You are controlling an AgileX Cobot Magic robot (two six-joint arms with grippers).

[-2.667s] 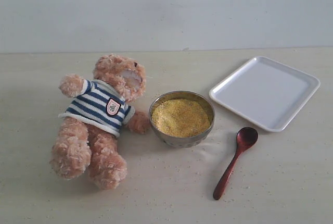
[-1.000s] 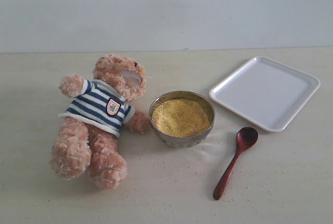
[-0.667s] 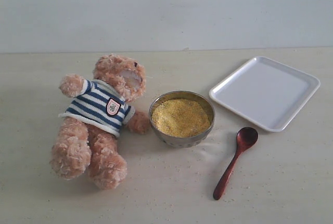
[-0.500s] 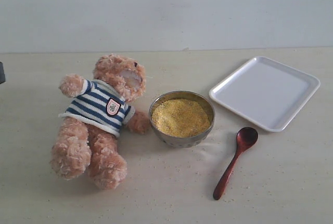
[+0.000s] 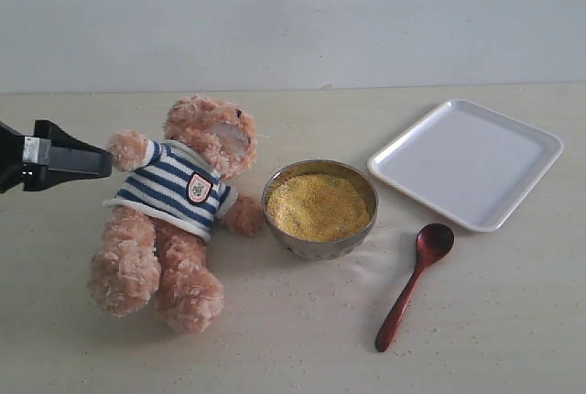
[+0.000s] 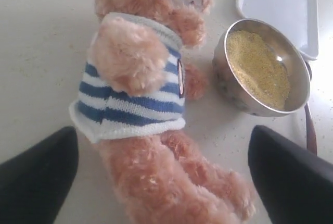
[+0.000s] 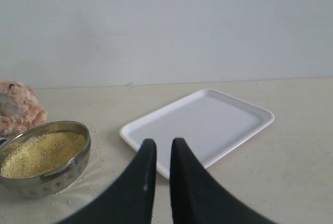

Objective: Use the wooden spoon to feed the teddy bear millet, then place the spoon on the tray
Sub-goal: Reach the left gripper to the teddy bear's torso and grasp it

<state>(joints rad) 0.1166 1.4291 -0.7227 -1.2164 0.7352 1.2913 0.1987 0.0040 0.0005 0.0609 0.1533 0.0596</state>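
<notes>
The teddy bear (image 5: 174, 211) lies on its back at the table's left, head toward the wall. My left gripper (image 5: 87, 160) comes in from the left edge, its tip close to the bear's raised arm. The left wrist view shows its fingers (image 6: 36, 177) spread wide and open above the bear (image 6: 135, 78). Millet (image 5: 319, 206) fills the metal bowl (image 5: 316, 247) beside the bear. To the bowl's right the wooden spoon (image 5: 414, 284) lies untouched on the table. The white tray (image 5: 465, 160) sits behind it. My right gripper (image 7: 163, 143) is slightly open and empty, high and facing the tray (image 7: 200, 122).
Stray millet grains dot the table around the bowl (image 7: 52, 174). A plain pale wall stands behind the table. The right gripper does not show in the exterior view.
The left gripper has come into the exterior view from the left edge and moved right to the bear's arm. Bear, bowl, spoon and tray have not moved.
</notes>
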